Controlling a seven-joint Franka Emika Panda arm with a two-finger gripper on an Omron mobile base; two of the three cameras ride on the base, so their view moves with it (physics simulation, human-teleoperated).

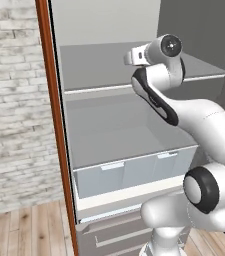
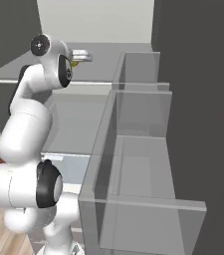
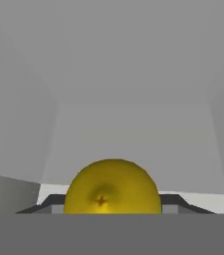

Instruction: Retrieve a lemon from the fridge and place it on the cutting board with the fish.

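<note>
While reaching onto the upper shelf of the fridge [image 1: 114, 125], gripper [image 3: 112, 210] narrowed on the lemon [image 3: 112, 187], seated dead centre between the dark fingertips [image 3: 180, 203], end-on to the camera, ready for straight withdrawal.

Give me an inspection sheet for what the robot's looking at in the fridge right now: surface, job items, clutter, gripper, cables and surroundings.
Surface: grey fridge shelf, bare where visible.
Job's things: small bright yellow lemon between the dark finger tips, in the tall grey fridge, whose door stands open.
Clutter: nothing seen.
Grippers: gripper shut on the lemon, reaching in at upper shelf level.
Cables: nothing seen.
Surroundings: translucent drawers below the shelves, clear door bins, orange-brown vertical edge, whitish brick wall, wooden plank floor.
</note>
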